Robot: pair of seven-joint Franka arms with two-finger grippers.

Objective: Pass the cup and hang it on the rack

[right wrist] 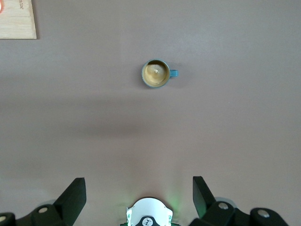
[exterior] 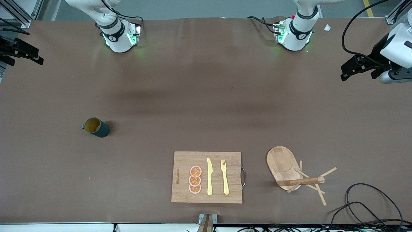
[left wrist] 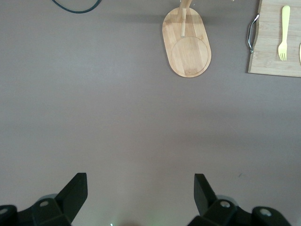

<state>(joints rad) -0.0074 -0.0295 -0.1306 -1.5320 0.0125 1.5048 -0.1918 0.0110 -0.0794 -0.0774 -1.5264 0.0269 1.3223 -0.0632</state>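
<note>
Currently the cup stands upright on the bare table toward the right arm's end, handle turned toward that end of the table. The right gripper hangs high over the table near its own base, jaws spread wide and empty. Recommended approach: descend vertically over the cup, straddle the wall away from the handle, then close. At the left arm's end, the rack stands nearer the front camera than the cup. The left gripper waits, likewise spread and empty, ready to receive.
</note>
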